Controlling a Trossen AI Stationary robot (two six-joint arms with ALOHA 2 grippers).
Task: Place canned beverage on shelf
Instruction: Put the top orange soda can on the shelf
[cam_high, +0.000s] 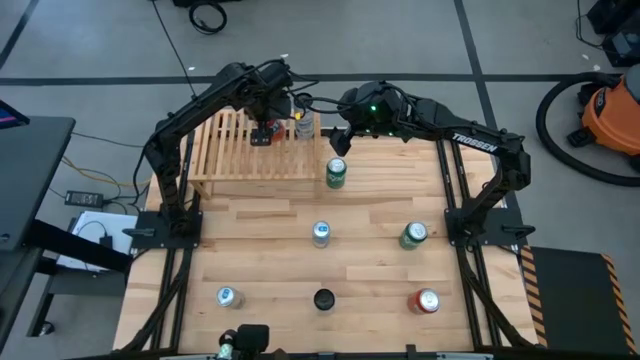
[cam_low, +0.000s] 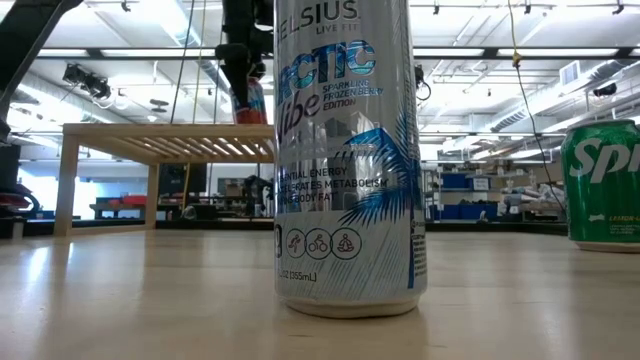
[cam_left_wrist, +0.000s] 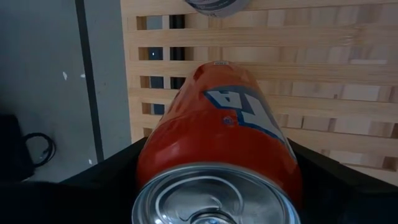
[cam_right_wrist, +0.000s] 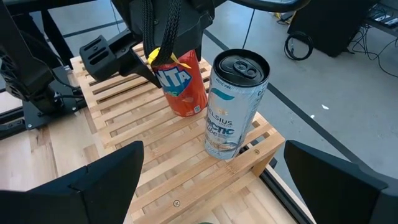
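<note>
Left gripper (cam_right_wrist: 163, 46) is clamped on an orange can (cam_right_wrist: 185, 84), holding it upright with its base on the slats of the shelf (cam_right_wrist: 140, 134). Right gripper (cam_high: 338, 140) hovers just off the shelf's right end with its fingers spread wide and nothing between them.

Nearest the table's front edge stand a blue-white can (cam_high: 227, 297), a silver-white can with a black top (cam_high: 323, 299) and a red can (cam_high: 426, 301). Mid-table stand a silver-blue can (cam_high: 320, 233) and a green can (cam_high: 413, 235). Another green can (cam_high: 336, 173) stands just to the right of the shelf. Beside the orange can, a tall silver can (cam_right_wrist: 234, 109) stands at the shelf's corner.
</note>
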